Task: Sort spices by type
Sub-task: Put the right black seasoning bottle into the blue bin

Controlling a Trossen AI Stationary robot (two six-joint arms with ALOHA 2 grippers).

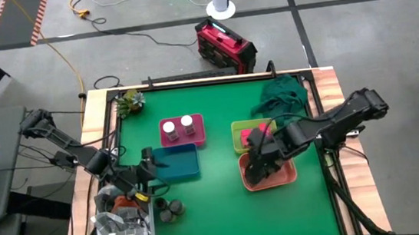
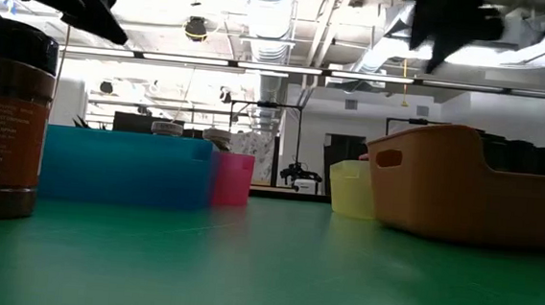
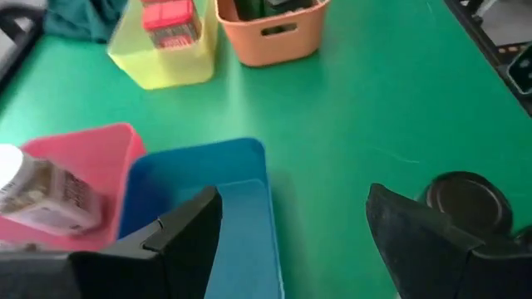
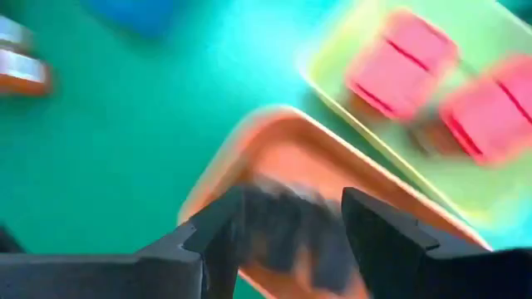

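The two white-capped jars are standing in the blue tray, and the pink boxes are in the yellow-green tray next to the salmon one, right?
Not quite. The white-capped jars stand in the pink tray, as the high view shows; the blue tray just below it holds no jars. The rest holds: the pink boxes sit in the yellow-green tray beside the salmon tray.

Open green mat [image 1: 218, 201] lies between blue tray [image 1: 177, 164] and salmon tray [image 1: 277, 176].

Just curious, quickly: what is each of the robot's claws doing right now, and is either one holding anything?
Left gripper: jaws open, empty, over the blue tray.
Right gripper: jaws open, empty, above the salmon tray.
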